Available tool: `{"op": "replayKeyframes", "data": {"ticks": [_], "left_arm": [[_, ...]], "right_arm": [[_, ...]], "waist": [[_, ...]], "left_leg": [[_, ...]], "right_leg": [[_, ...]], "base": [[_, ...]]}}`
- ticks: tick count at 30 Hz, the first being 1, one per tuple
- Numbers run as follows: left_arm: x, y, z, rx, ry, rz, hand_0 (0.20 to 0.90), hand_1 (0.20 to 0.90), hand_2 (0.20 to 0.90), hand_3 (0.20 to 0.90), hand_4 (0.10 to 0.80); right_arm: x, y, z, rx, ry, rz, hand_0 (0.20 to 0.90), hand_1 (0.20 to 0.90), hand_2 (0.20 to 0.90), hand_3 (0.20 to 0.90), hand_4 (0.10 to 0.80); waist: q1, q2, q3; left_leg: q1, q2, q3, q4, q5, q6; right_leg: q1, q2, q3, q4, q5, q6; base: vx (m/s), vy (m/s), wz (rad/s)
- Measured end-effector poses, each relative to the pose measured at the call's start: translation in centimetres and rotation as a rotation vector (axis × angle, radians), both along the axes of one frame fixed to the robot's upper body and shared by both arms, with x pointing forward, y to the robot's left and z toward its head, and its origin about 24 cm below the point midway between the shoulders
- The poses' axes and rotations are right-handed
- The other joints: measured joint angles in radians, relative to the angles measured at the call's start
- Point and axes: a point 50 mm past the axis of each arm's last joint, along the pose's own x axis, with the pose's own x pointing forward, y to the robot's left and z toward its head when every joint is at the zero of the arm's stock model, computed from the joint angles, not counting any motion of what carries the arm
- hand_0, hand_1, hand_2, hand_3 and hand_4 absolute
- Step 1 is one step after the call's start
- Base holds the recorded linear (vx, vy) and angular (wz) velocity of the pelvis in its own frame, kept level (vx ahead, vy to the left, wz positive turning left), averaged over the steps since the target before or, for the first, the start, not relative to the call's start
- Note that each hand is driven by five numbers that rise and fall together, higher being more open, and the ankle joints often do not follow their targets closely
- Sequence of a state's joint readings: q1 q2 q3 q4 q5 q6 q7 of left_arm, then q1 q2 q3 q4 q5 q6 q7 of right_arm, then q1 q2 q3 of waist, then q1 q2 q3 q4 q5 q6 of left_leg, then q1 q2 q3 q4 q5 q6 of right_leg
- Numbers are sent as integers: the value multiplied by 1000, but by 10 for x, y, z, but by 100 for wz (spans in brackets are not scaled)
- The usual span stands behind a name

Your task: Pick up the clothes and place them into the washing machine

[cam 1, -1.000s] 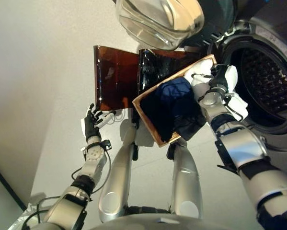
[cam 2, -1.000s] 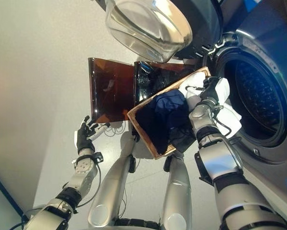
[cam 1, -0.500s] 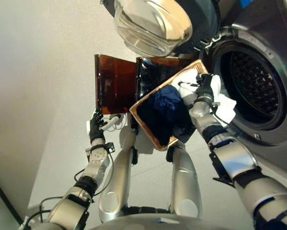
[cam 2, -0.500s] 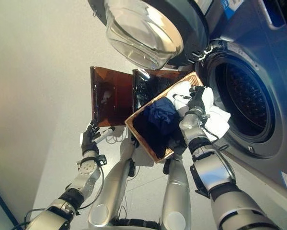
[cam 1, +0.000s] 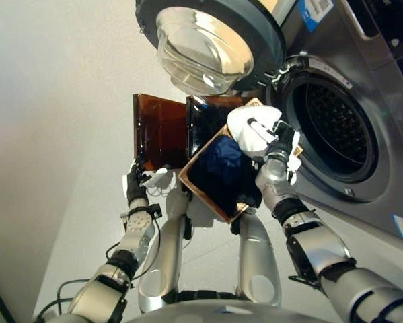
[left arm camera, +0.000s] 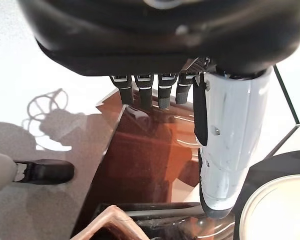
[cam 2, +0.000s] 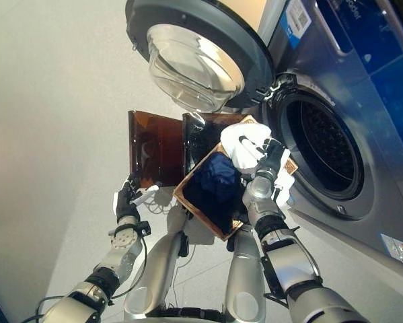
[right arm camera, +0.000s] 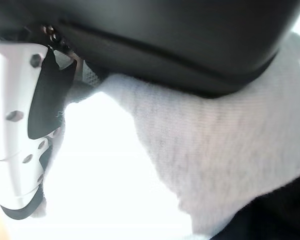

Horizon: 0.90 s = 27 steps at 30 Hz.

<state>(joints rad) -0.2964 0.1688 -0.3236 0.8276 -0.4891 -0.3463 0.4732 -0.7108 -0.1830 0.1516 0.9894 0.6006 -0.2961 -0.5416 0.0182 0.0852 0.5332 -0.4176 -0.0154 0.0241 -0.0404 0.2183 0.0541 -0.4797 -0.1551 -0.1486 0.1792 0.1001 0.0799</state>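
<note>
Now right hand point(cam 1: 279, 145) grips white cloth point(cam 1: 251, 128) above the bin point(cam 1: 196, 190) holding blue clothes point(cam 1: 223, 156)

The right hand point(cam 1: 279, 145) has lifted the white garment point(cam 1: 253, 126) higher — up off the basket's point(cam 1: 208, 202) rim, nearer the drum opening point(cam 1: 330, 131) — while the left hand point(cam 1: 135, 182) has drifted toward the amber panel point(cam 1: 159, 130)

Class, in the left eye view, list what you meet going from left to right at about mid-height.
left hand → brown box → dark blue garment → white garment held in the right hand → washing machine drum opening
</note>
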Motion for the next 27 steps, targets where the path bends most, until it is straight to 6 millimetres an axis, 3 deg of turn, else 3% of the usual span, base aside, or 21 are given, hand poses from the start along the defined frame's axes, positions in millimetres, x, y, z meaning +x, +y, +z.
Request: {"op": "replayKeyframes", "data": {"ticks": [7, 14, 21, 27], "left_arm": [[-4, 0, -6, -32, 22, -13, 900, 900, 900, 900, 800], [-9, -2, -14, -64, 61, -8, 900, 900, 900, 900, 800], [-11, -14, -18, -106, 70, -39, 900, 900, 900, 900, 800], [-12, -18, -20, -128, 85, -60, 900, 900, 900, 900, 800]], "right_arm": [[-11, 1, -15, 374, -89, -99, 200, 200, 200, 200, 300], [-16, -4, -22, 640, -179, -226, 200, 200, 200, 200, 300], [-21, -19, -26, 847, -289, -372, 200, 200, 200, 200, 300], [-21, -34, -22, 942, -365, -470, 200, 200, 200, 200, 300]], "waist": [[-4, 1, 0], [-5, 9, 1], [-7, 57, 1], [-9, 73, 0]], "left_leg": [[22, 0, 3, -3, -2, 2], [35, 0, 5, -5, -2, 2], [44, -2, 9, -13, -2, 1], [44, -2, 13, -17, -2, 2]], "right_leg": [[21, 0, 0, -6, 2, -2], [32, -2, 2, -5, 1, -1], [35, -3, 5, -6, 1, 0], [31, -2, 10, -6, 1, 0]], "base": [[4, 3, 0], [0, 0, 0], [0, 0, 0], [3, 3, -1]]}}
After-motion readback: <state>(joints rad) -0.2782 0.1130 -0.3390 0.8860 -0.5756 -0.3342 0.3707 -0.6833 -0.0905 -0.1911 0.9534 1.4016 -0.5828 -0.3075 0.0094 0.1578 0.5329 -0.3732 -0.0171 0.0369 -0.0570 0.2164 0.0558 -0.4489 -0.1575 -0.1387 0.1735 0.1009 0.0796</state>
